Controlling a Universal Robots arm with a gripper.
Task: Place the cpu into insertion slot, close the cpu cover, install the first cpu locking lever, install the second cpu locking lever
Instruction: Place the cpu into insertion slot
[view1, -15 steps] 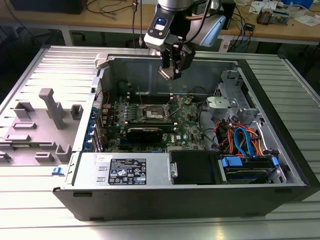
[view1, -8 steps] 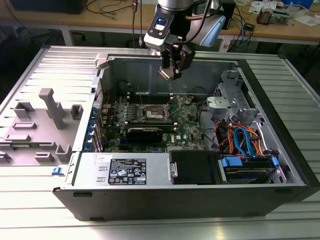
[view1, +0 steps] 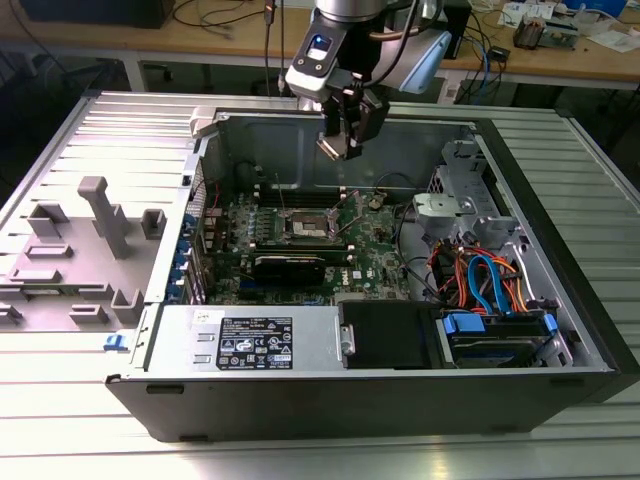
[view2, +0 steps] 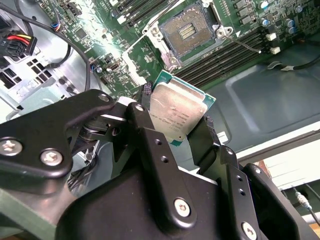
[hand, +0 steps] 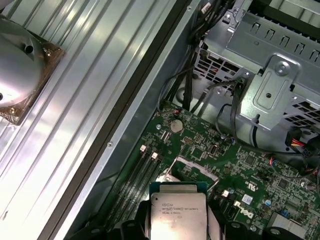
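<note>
- Ext. view, nearest us: ribbed metal table (view1: 60, 440) carrying the open pc case (view1: 300, 400), w/ a labelled power supply (view1: 250, 342) along the near wall.
- Grey plastic fixtures (view1: 105, 215) stand on the table at 9 o'clock of the case.
- Inside, the drive bay w/ blue & orange cables (view1: 485, 285) sits at 3 o'clock of the green motherboard (view1: 375, 250).
- Socket (view1: 305, 228) lies mid-board; in the second wrist view its contact field (view2: 189, 30) is uncovered.
- Pincer (view1: 340, 145) hangs above the board, well apart from it, approx. 1 o'clock of the socket.
- Its fingers (view2: 142, 120) clamp the cpu (view1: 331, 147) by two opposite edges; we see the chip's metal top in both wrist views (view2: 177, 112) (hand: 178, 212).
- Farthest, at 12 o'clock: a wooden far table (view1: 560, 55) w/ cables.
</note>
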